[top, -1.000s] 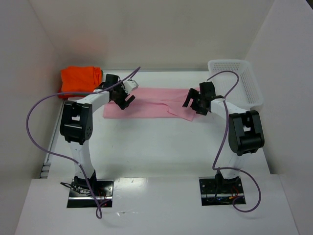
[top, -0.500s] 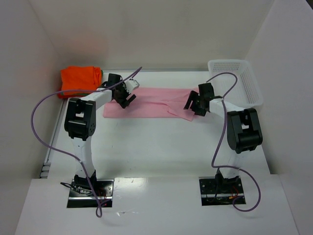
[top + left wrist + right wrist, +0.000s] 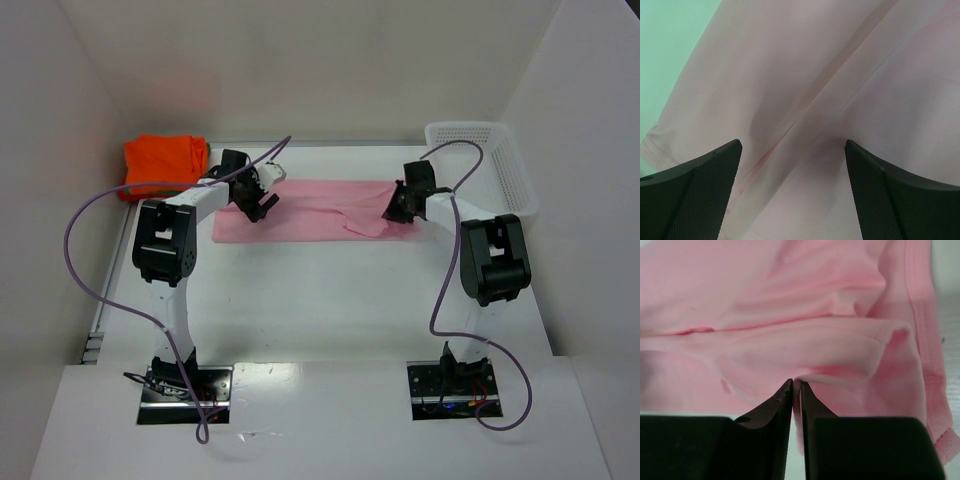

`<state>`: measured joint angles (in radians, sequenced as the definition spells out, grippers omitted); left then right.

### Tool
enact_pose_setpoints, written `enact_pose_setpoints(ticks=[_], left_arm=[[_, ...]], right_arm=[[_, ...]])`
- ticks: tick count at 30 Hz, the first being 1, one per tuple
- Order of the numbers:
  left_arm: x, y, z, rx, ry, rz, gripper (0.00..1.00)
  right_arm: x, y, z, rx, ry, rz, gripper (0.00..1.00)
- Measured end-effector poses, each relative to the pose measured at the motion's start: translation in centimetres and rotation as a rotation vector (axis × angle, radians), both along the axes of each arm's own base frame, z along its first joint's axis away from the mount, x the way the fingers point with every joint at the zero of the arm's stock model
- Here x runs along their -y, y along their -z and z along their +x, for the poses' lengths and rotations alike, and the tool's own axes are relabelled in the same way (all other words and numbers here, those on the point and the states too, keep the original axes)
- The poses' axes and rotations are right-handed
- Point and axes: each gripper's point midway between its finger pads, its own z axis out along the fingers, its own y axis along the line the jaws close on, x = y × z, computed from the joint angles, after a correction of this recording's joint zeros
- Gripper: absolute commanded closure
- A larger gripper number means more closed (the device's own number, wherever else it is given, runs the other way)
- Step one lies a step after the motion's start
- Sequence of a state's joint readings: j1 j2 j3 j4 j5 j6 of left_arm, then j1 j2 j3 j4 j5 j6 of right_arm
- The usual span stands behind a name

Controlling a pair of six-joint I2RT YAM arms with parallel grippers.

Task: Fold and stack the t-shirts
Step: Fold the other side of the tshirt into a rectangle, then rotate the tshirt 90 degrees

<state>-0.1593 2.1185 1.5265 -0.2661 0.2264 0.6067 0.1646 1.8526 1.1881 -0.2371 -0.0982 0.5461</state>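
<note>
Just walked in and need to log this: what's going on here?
Two robot arms are working a pale pink t-shirt spread across the table. The right pincer is shut on a fold at its right end; the left pincer hangs open over its left end. An orange t-shirt lies at the far left corner, a white basket far right.
</note>
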Motion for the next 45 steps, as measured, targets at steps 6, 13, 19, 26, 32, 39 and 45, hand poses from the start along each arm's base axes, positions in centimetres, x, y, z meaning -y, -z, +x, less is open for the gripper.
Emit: enact_pose_setpoints(ticks=[6, 13, 19, 26, 32, 39, 45], left_arm=[[0.4, 0.1, -0.4, -0.013, 0.03, -0.01, 0.08], [0.8, 0.2, -0.8, -0.03, 0.047, -0.028, 0.08], [1.1, 0.3, -1.4, -0.054, 0.062, -0.041, 0.07], [0.9, 0.6, -2.8, -0.142, 0.078, -0.023, 0.04], [0.9, 1.0, -4.8, -0.247, 0.024, -0.021, 0.03], [3.4, 0.2, -10.9, -0.365, -0.011, -0.115, 0.01], [7.3, 0.5, -14.0, -0.439, -0.003, -0.137, 0.01]], right_arm=[[-0.9, -4.5, 3.4, 0.115, -0.009, 0.032, 0.77], [-2.2, -6.7, 7.8, 0.205, -0.02, 0.08, 0.77], [-3.0, -5.0, 10.5, 0.183, -0.018, 0.107, 0.5], [-2.7, -8.7, 11.6, 0.258, -0.014, 0.103, 0.29], [-1.3, -14.5, 11.3, 0.366, -0.003, 0.105, 0.23], [-0.2, -14.0, 10.0, 0.331, -0.011, 0.066, 0.22], [0.4, -8.6, 5.1, 0.176, -0.009, 0.047, 0.22]])
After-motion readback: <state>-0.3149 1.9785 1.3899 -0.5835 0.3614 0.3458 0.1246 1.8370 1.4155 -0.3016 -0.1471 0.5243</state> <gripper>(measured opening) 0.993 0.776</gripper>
